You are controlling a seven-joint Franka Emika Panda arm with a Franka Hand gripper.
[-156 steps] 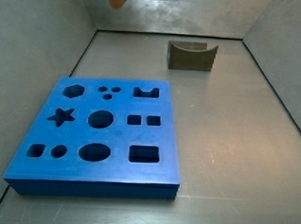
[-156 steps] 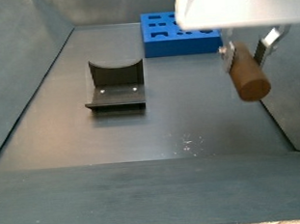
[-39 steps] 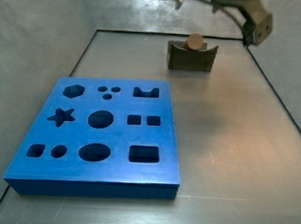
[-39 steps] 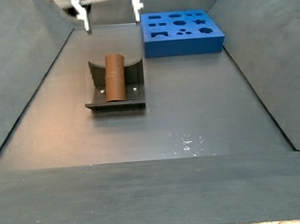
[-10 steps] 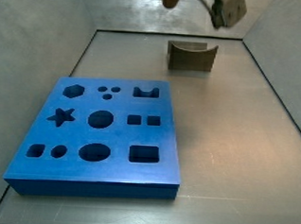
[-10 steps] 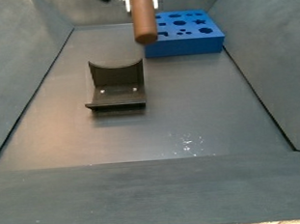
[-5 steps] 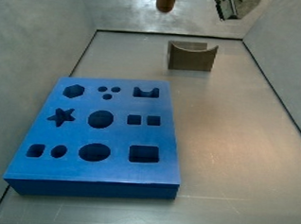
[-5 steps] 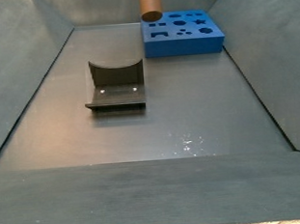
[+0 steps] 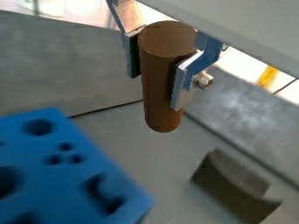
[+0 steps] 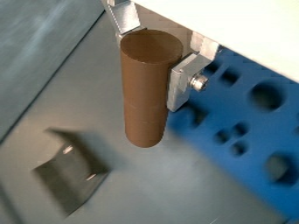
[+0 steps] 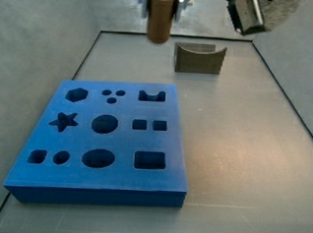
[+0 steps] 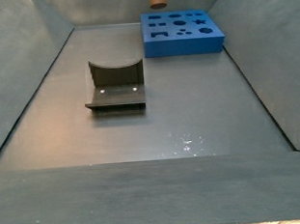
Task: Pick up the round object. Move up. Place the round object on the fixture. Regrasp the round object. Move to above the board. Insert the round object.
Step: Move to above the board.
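Claw (image 9: 158,59) clamped on round object (image 9: 163,79) near upper end, peg vertical; fixture (image 11: 198,58) empty, at 1 o'clock from board (image 11: 103,140); peg likely light, rigid, smooth; high side grip suits insertion.

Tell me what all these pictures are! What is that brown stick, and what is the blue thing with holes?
It is a robot arm at work. Two cameras ride on its wrist and look down; two more stand beside the grey floor. The gripper is the arm's hand: two flat silver fingers. It is up in the air, squeezing the round object, a brown wooden peg held upright. The board is a blue slab lying flat, with holes shaped like a star, circles and squares. The peg should go into a round one. The small dark fixture is a cradle for resting the peg. Nothing lies in it now.
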